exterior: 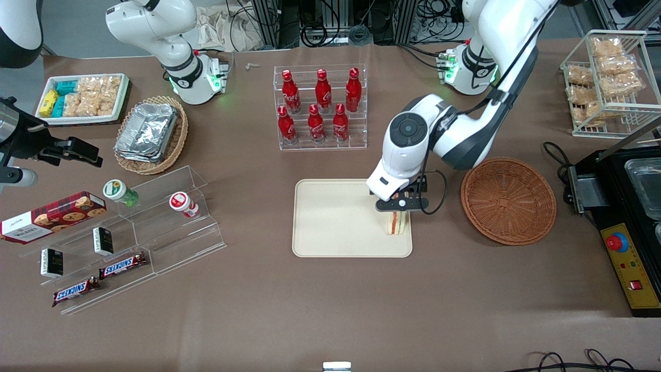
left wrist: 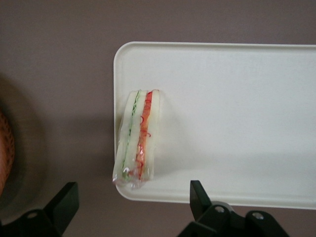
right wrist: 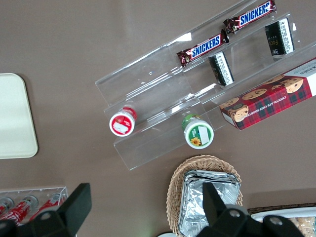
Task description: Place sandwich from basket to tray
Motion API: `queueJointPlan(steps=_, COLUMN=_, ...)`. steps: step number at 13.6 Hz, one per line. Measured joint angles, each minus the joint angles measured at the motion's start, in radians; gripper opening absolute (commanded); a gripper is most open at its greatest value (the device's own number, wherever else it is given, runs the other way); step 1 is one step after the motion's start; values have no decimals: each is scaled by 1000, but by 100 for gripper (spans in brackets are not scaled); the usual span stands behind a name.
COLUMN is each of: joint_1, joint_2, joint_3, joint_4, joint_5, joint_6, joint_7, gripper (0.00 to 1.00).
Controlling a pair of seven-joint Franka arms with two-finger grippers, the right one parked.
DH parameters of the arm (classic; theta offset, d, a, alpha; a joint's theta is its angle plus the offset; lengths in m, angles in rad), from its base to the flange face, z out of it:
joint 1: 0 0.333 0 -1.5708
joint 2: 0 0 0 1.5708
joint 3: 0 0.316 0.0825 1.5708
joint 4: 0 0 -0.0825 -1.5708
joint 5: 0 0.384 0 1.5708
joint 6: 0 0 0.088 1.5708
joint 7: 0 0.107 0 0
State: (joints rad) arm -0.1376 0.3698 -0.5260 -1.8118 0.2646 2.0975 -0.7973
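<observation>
The sandwich (exterior: 395, 223) (left wrist: 138, 140), a wrapped white-bread wedge with red and green filling, stands on its edge on the cream tray (exterior: 335, 222) (left wrist: 237, 123), at the tray's edge nearest the basket, toward the corner farther from the front camera. My left gripper (exterior: 397, 206) (left wrist: 132, 195) is well above it, open. Its black fingers (left wrist: 198, 197) stand wide apart and clear of the wrap. The reddish-brown wicker basket (exterior: 508, 200) (left wrist: 4, 153) sits beside the tray toward the working arm's end, with nothing in it.
A clear rack of red cola bottles (exterior: 320, 108) stands farther from the front camera than the tray. A black machine (exterior: 625, 217) and a wire snack rack (exterior: 607, 82) are past the basket. Acrylic shelves (exterior: 129, 232) and a tan basket of foil trays (exterior: 150, 134) lie toward the parked arm's end.
</observation>
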Motion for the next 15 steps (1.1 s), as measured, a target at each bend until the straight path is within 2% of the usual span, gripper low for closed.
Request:
queueJointPlan(steps=4, joint_1=1, joint_2=-152, joint_3=32, joint_4=6, joint_5=-131, joint_6=-127, joint_7=87, gripper=100)
queueJointPlan(steps=8, joint_1=5, joint_2=-298, joint_3=183, joint_4=34, joint_5=-263, joint_6=-294, joint_7=296, gripper=100)
queueJointPlan(steps=12, joint_1=7, joint_2=-354, joint_3=277, joint_4=71, joint_5=-278, joint_6=-362, joint_7=357, gripper=100)
queueJointPlan(steps=15, joint_1=9, joint_2=-378, joint_3=347, joint_4=81, joint_5=-281, joint_6=-363, joint_7=477, gripper=100)
